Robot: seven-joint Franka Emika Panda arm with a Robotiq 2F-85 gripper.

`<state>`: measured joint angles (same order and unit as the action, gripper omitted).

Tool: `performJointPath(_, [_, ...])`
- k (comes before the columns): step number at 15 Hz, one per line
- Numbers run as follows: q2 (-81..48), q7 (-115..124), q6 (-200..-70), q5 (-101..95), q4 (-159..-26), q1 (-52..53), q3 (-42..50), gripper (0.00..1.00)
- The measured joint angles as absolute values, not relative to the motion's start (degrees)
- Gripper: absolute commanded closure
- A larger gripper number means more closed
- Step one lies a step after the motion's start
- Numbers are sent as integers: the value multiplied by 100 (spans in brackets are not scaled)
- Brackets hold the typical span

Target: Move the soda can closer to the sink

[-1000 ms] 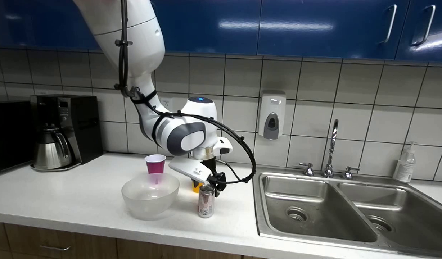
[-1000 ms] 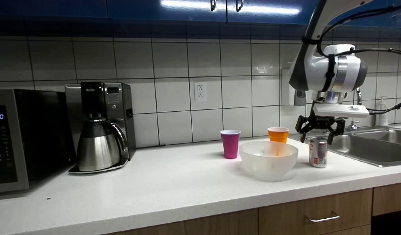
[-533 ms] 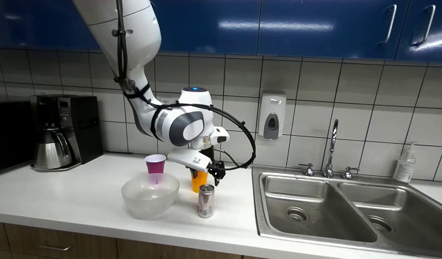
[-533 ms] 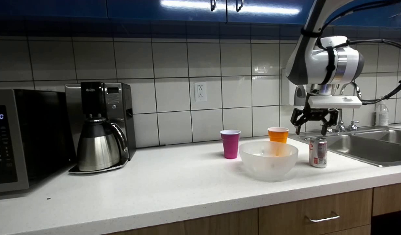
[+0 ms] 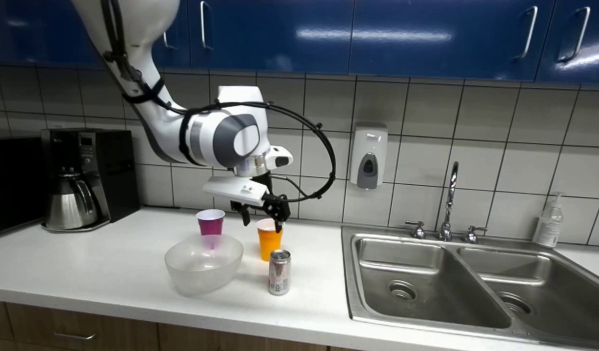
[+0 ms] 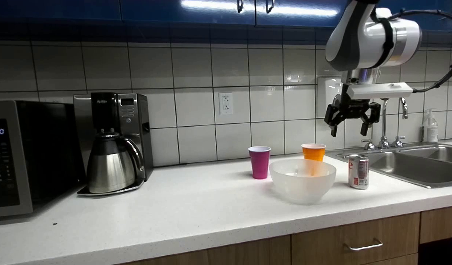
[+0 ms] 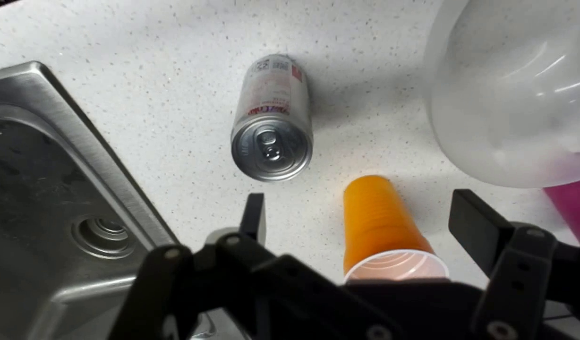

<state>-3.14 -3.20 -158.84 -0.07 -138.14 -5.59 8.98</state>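
Blue cabinets are hanging above a tiled wall, and a white counter is running beneath, with the sink filling its right part. To the right of the bowl, the can is standing upright on the counter, a strip of white showing between it and the sink's left rim. Toward its far side the orange cup is standing near it, not touching. The gripper is hovering higher than both, though exactly over which spot I cannot tell; its jaws are standing wide apart and clamping nothing. As for the step in hand, the scene is allowing either a grasp not yet made or a placing already done; I am leaning toward the placing, with the can standing free of its neighbours. If that is holding true, the next move is calling only for lifting away without brushing the cup. If the can is needing more travel, the next move is calling for centring the parted jaws over it, lowering them around it, closing softly on the thin metal and shifting it right, keeping it upright.
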Motion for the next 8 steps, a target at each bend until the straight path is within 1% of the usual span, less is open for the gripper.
performJointPath(4, [800, -228, -15171, -206, -14436, -511, 759, 0])
performJointPath(6, [1386, -235, -14554, -182, -14688, -468, 666, 0])
performJointPath(8, [1980, -318, -13668, -84, -14866, -327, 618, 0])
